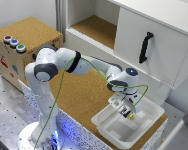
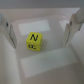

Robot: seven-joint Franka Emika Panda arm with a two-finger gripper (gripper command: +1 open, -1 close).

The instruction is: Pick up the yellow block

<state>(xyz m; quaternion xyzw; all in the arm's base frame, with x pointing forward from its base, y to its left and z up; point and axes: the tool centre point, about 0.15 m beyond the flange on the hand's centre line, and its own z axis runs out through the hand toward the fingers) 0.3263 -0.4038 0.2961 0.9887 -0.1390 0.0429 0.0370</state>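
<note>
Tool: tool (image 2: 40,31) hangs wide open over the white tray (image 1: 146,120), gripping nothing; one finger (image 2: 7,29) stands on each side of the cube, clear of it.
Block: yellow block (image 2: 34,41) lies on the tray floor between the fingers, nearer one of them.
Risk: closing off-centre could nudge or twist the small cube free; descending too far would strike the tray.

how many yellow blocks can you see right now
1. The yellow block sits in the white tray, between the open gripper fingers. No others visible, though the arm may hide some.
</note>
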